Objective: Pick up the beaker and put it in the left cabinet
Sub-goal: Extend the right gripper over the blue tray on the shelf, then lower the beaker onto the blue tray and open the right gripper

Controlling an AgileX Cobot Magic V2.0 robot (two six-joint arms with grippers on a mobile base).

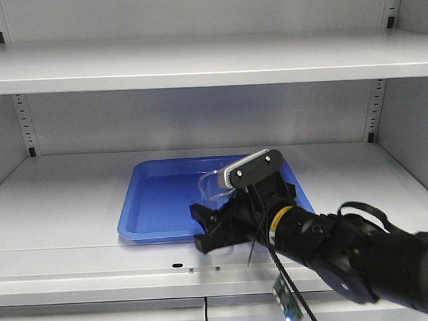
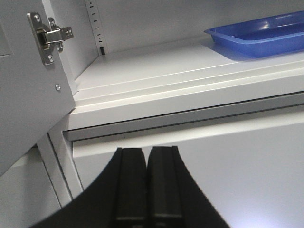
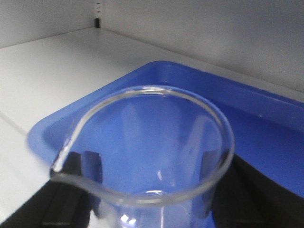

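The right gripper holds the beaker. Its dark fingers sit on both sides of the glass, pressed against it. The beaker is clear and empty, and it stands straight up.

The right arm reaches toward the cabinet, in front of the middle shelf. The beaker is in front of the blue tray that lies on that shelf. From the front it is hard to see the glass well, but its bottom does not rest on the tray yet.

The left gripper is pinched together with nothing in it. It waits low down, in front of the cabinet and below the shelf edge.

So the picking part looks done, and the beaker is still on its way into the cabinet. What seems left is to bring it in, set it down, let go, and pull the arm back out.
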